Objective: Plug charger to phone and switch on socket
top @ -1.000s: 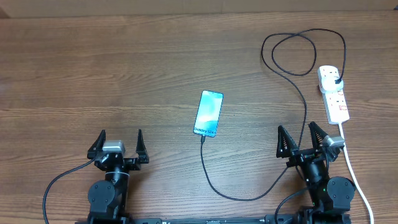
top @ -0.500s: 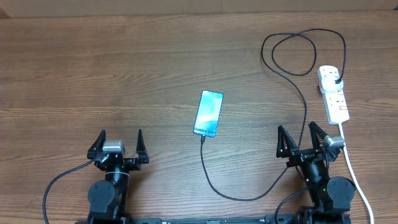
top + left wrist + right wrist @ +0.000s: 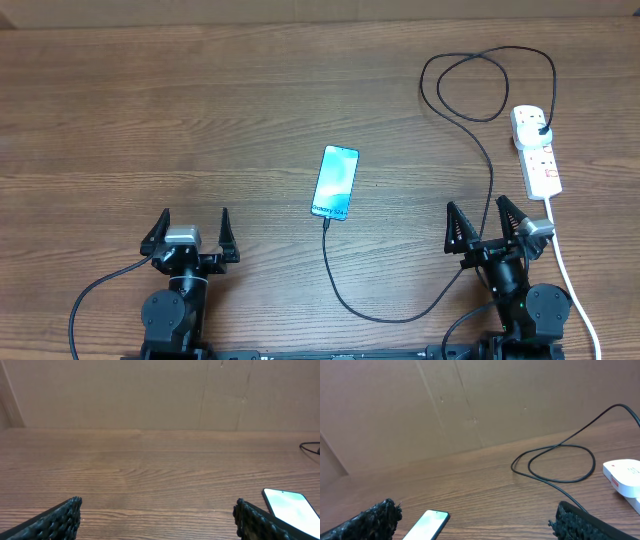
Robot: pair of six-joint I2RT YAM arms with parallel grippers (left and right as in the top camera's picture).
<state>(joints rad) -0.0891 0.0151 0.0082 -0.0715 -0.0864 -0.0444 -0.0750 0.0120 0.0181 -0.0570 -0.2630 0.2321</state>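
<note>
Both arms are sitting at the near edge of the tabletop (image 3: 150, 120). The left gripper (image 3: 193, 220) and the right gripper (image 3: 475, 210) are both spread wide and holding nothing.

The phone (image 3: 336, 183) is lying flat near the centre, screen lit. The charger (image 3: 490, 180) is running from the phone's near end, curving near and right, passing under the right gripper, then looping at the far right. Its connector tip (image 3: 326, 222) is meeting the phone's near edge; I am unable to tell whether it is fully seated. Its plug (image 3: 541, 130) is sitting in the far outlet of the socket (image 3: 540, 165), which is lying at the right, its white cord (image 3: 572, 285) trailing toward the near edge.

Risks I am weighing:
- The cable is lying directly beneath the right gripper; lifting or swinging that arm could snag it and drag the phone or pull the tip loose.
- The socket is resting loose; pressing a switch off-centre could slide or tip it.
- The switches are small and close together, so the wrong one could get pressed.

Containers: I am seeing none in any view.
</note>
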